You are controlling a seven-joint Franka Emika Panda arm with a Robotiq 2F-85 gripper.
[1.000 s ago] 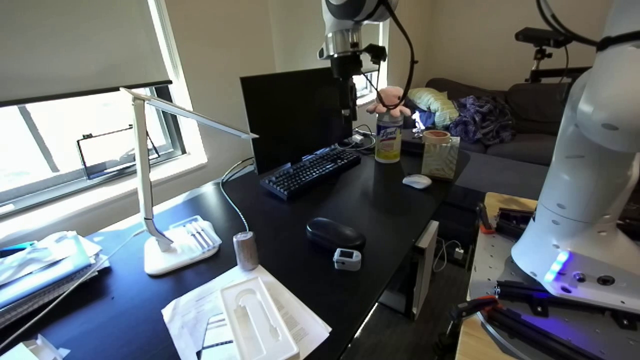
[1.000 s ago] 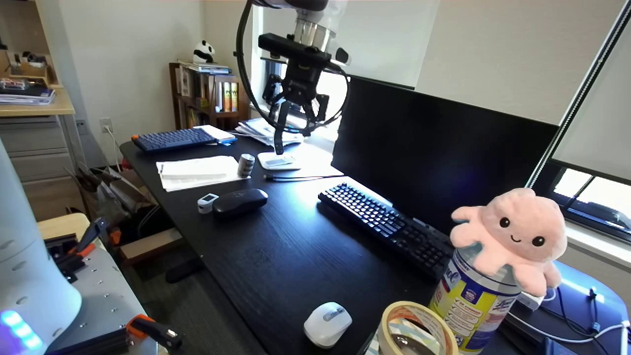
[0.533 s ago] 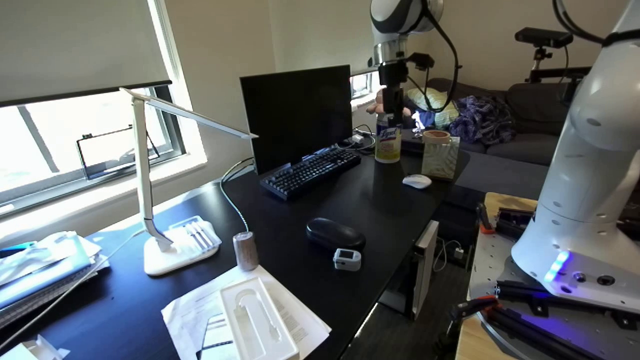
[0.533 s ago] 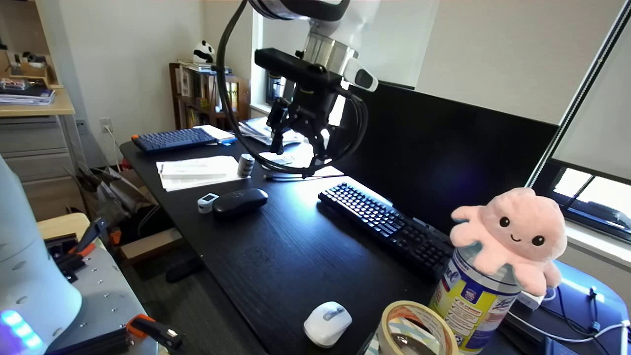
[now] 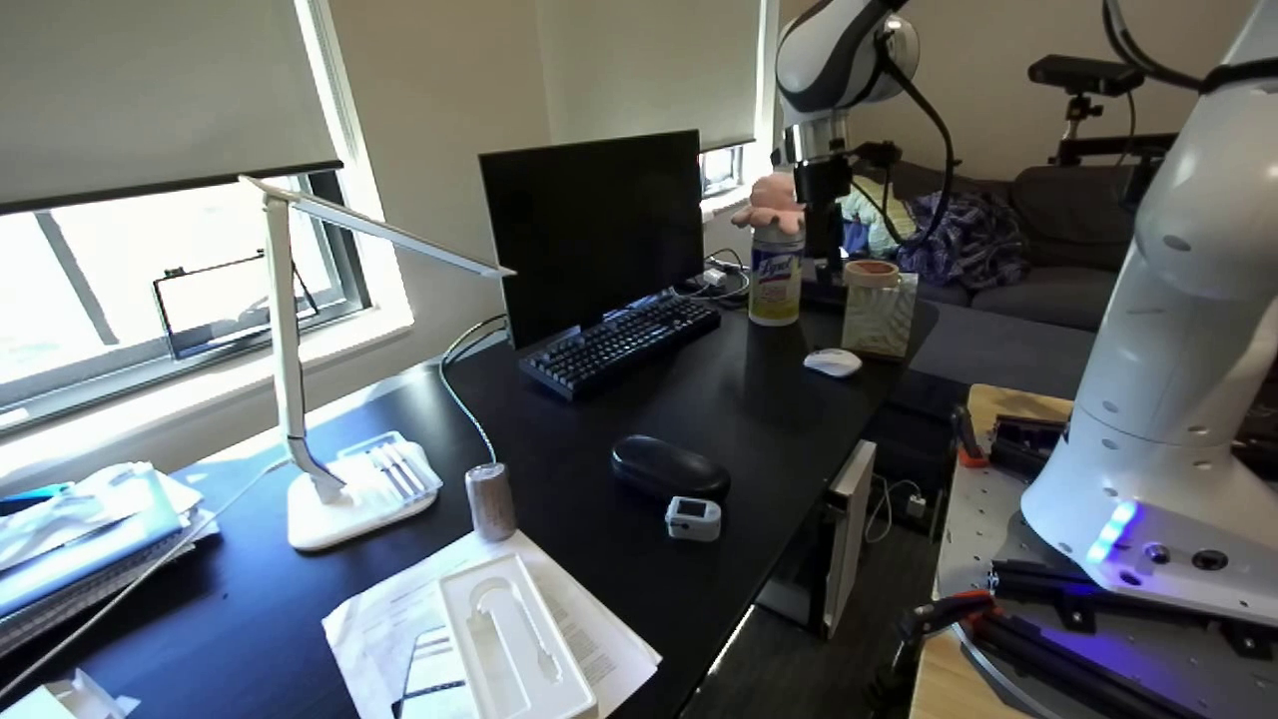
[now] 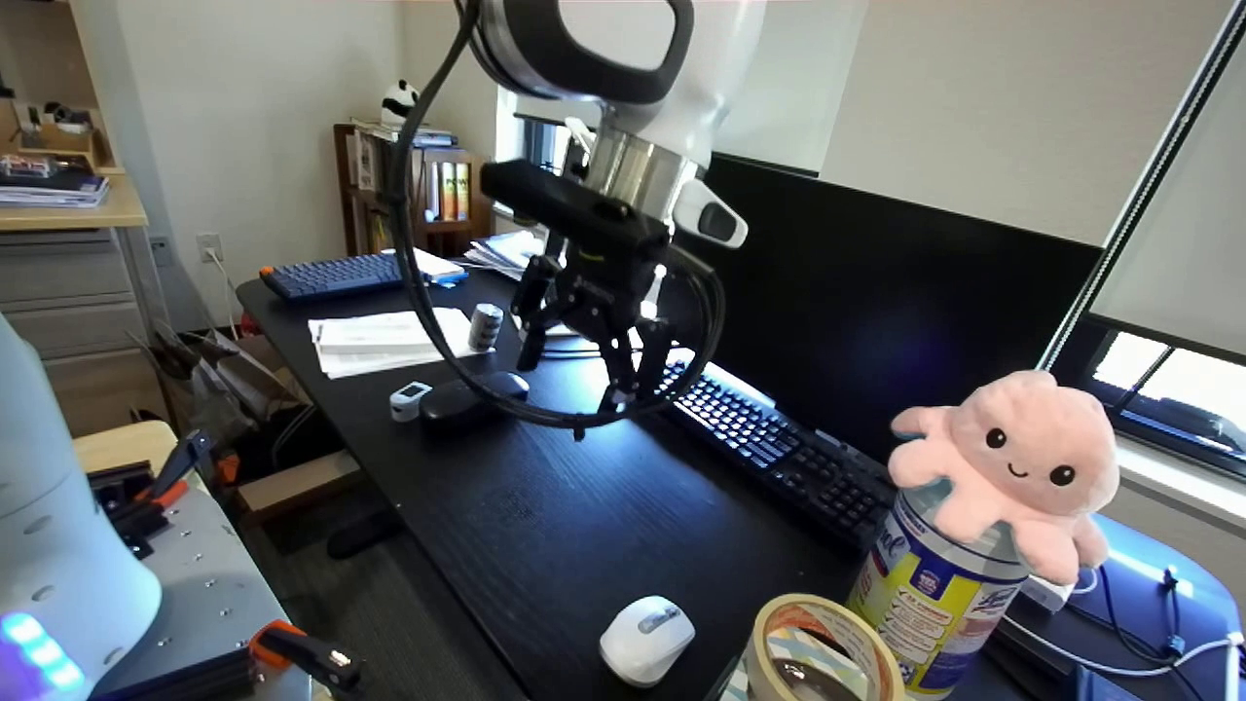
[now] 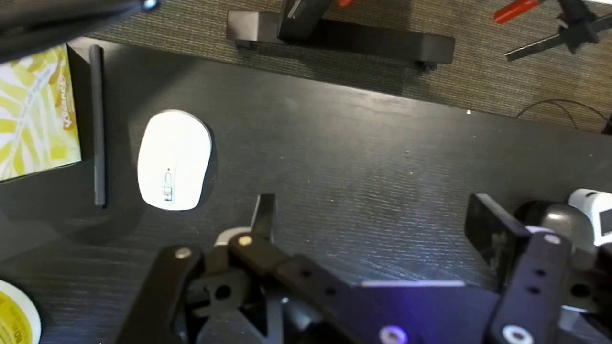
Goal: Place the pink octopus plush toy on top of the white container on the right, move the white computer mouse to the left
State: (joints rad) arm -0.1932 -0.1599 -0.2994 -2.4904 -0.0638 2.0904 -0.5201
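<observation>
The pink octopus plush toy [image 6: 1032, 448] sits upright on top of the Lysol container [image 6: 939, 608], a white tub with a yellow and blue label. Both also show in an exterior view, the plush [image 5: 771, 205] and the container [image 5: 775, 290]. The white computer mouse [image 6: 647, 641] lies on the dark desk; it also shows in an exterior view [image 5: 833, 362] and at the left in the wrist view [image 7: 174, 157]. My gripper [image 7: 370, 205] is open with nothing between its fingers. It hangs above the desk [image 6: 579, 380], away from the mouse, which lies outside its left finger.
A tissue box [image 5: 884, 325] with a tape roll [image 5: 871, 270] on it stands close to the mouse. A keyboard [image 5: 619, 345] and monitor [image 5: 594, 235] stand along the window side. A black case [image 5: 669, 467] and small white device [image 5: 694, 519] lie farther along the desk.
My gripper has come down towards the desk and moved from in front of the monitor towards the mouse end. The plush, container and mouse have not moved.
</observation>
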